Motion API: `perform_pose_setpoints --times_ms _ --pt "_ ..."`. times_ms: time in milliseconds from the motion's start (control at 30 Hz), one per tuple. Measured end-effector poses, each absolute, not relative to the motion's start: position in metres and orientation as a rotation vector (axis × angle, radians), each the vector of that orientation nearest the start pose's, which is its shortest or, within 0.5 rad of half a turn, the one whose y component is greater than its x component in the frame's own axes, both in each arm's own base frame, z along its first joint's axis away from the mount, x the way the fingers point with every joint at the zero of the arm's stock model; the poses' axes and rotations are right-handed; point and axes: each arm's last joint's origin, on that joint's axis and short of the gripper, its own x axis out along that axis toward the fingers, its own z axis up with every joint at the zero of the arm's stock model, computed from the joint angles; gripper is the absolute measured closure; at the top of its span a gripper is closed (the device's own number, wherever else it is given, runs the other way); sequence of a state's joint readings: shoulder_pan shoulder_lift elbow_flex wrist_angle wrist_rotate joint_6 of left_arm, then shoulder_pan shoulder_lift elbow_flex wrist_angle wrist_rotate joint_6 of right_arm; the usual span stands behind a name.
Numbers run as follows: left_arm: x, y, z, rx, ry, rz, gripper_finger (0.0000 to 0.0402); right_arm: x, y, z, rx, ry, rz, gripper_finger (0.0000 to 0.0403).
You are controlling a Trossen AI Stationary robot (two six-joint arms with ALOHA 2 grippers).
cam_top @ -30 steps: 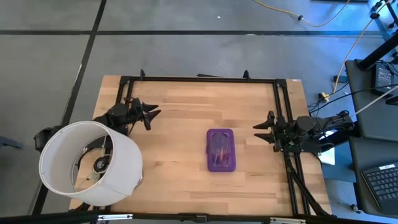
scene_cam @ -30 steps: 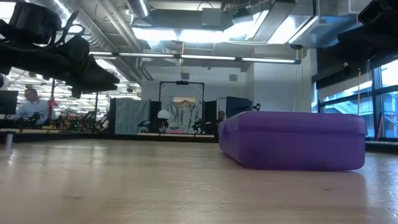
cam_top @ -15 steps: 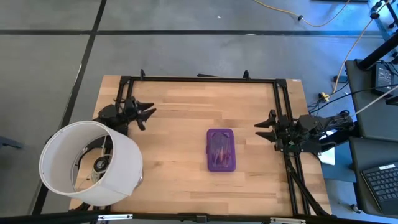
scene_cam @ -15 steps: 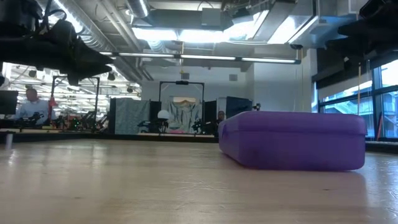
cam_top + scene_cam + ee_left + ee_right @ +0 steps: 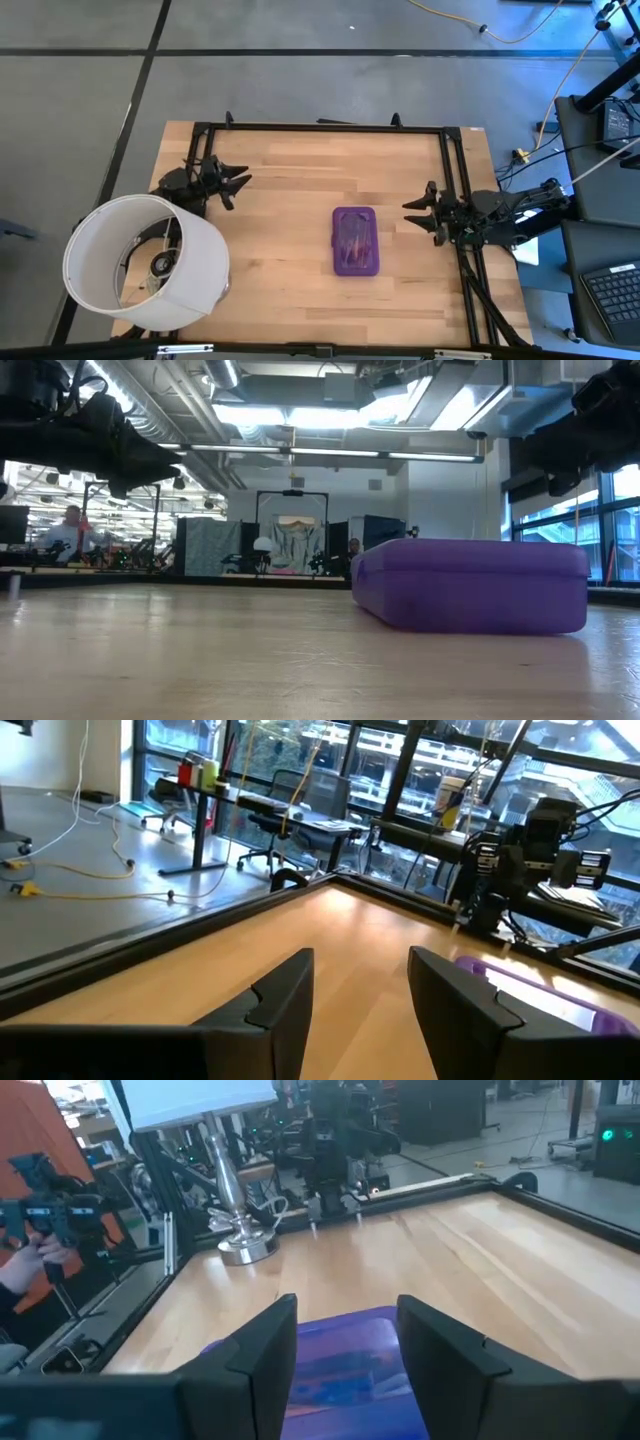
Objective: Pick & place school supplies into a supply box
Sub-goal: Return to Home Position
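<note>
supply box (image 5: 355, 241): lid closed (translucent purple), flat on table (image 5: 300, 165) | left gripper (image 5: 238, 182): fingers apart, well apart from box | right gripper (image 5: 411, 214): fingers apart, near box

In the way: supply box (image 5: 354, 241), lid shut, flat just right of the middle of the table (image 5: 290, 190) | big white lamp shade (image 5: 140, 262) fills a left corner, hangs over the edge | free: bare wood all round the box, widest on its left | left gripper (image 5: 238, 186) by the left edge, right gripper (image 5: 411, 214) by the right edge, both up off the wood
</note>
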State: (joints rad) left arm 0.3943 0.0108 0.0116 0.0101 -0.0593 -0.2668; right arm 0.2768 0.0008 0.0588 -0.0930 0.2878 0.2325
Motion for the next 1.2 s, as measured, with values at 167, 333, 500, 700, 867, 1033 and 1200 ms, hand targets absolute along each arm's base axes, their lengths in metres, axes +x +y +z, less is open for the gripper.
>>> perform_pose_setpoints --times_ms 167,333,500,700,867,1033,1200 --pt "0.0895 0.0389 0.1676 -0.26 -0.071 0.443 0.0245 0.0915 0.0174 0.1739 0.22 0.037 -0.016 0.0227" --pt "0.0895 0.0389 0.1676 -0.26 -0.071 0.444 0.0245 0.0915 0.0175 0.1738 0.22 0.038 -0.015 0.0227" --pt "0.0895 0.0389 0.1676 -0.243 -0.067 0.444 0.0245 0.0915 0.0175 0.1738 0.213 0.038 -0.015 0.0227" --pt "0.0895 0.0389 0.1677 -0.243 -0.067 0.444 0.0245 0.0915 0.0175 0.1736 0.218 0.039 -0.015 0.0227" --pt "0.0895 0.0389 0.1677 -0.243 -0.067 0.445 0.0245 0.0915 0.0175 0.1736 0.218 0.039 -0.015 0.0227" --pt "0.0895 0.039 0.1677 -0.243 -0.067 0.445 0.0245 0.0915 0.0175 0.1736 0.218 0.039 -0.015 0.0227" --pt "0.0895 0.039 0.1677 -0.243 -0.067 0.445 0.0245 0.0916 0.0175 0.1736 0.218 0.04 -0.015 0.0227"
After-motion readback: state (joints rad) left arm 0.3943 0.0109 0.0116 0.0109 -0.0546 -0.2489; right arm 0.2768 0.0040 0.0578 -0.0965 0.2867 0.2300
